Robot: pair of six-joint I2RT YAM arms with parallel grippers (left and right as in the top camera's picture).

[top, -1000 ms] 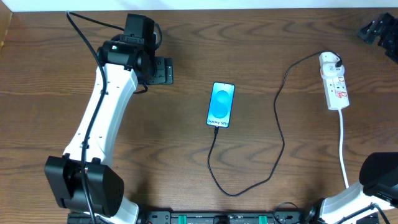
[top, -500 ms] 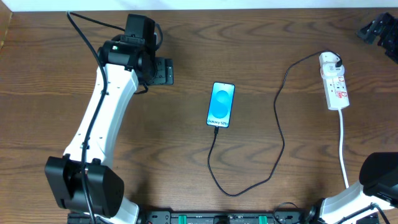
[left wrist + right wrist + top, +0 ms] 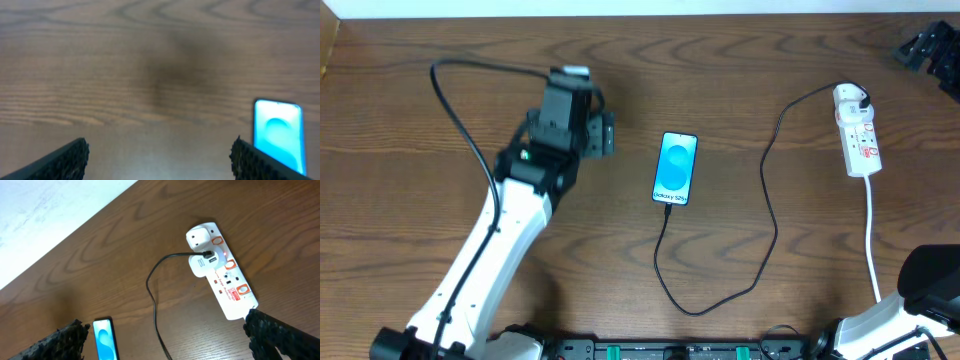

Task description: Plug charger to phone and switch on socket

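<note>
The phone is recorded lying flat, screen up, on the table. Its long axis runs away from the robot at a slight tilt, and the "Galaxy" end is turned toward the robot. The charger cable is seen touching that end, looped outward and led to the socket. The socket is set well to the right of the phone and roughly parallel to it. The left claw, just left of the phone, is spread wide and nothing is held. The right claw is likewise spread wide and empty.
</note>
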